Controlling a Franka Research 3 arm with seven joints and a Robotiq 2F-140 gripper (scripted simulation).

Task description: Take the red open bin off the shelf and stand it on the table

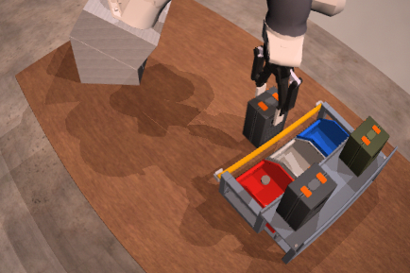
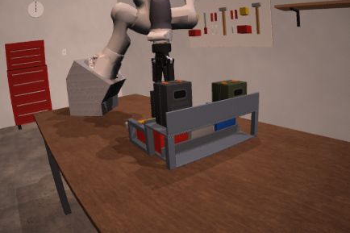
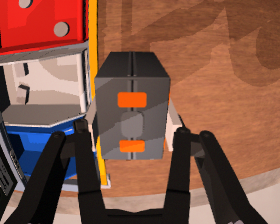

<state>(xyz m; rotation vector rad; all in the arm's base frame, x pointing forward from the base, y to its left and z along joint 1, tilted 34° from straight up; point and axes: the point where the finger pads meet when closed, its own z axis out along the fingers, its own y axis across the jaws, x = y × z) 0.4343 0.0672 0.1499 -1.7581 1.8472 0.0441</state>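
The red open bin (image 1: 252,187) (image 3: 41,15) is on the shelf (image 1: 242,203) (image 2: 214,113), behind the yellow bar (image 1: 269,144) (image 3: 93,30). Round grey parts lie in it; two show in the wrist view. The whitish-grey bin (image 1: 302,155) (image 3: 61,75) and the blue bin (image 1: 326,137) (image 2: 225,125) stand beside it in a row. My gripper (image 1: 269,103) (image 3: 131,104) is shut on a dark grey case (image 1: 255,126) (image 3: 108,115) with orange latches. It holds the case upright in front of the bar, near the blue end. Whether the case touches the table is unclear.
A second dark grey case (image 1: 302,206) (image 2: 173,101) stands on the shelf's upper deck behind the red bin. A green case (image 1: 364,149) (image 2: 229,91) stands there behind the blue bin. The wooden table top (image 1: 179,154) extends from the shelf to the arm's grey pedestal (image 1: 109,55).
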